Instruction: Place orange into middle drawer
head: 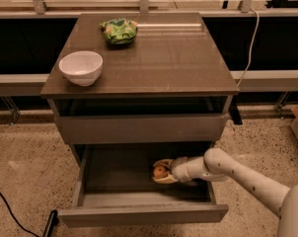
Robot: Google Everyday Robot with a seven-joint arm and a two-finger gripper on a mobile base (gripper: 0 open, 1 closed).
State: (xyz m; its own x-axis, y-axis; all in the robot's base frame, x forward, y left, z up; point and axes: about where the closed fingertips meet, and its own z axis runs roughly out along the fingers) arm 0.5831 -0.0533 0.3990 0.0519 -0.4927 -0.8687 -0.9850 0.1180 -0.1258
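gripper [157, 172] around orange [160, 171], in middle drawer [139, 214], right | bowl [81, 67] left, bag [119, 30] behind, on cabinet top [164, 58]

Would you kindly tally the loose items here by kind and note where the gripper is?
Bowl: 1
Snack bag: 1
Orange: 1, between the gripper's fingers inside the open middle drawer
Total: 3

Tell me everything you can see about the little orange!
The orange is small, round and smooth-skinned. It sits between the tan fingers of the gripper, which reaches in from the right and is opening around it, one finger above and one below. It is inside the open middle drawer, toward the right side, low over the dark floor. Whether it touches the floor cannot be told.
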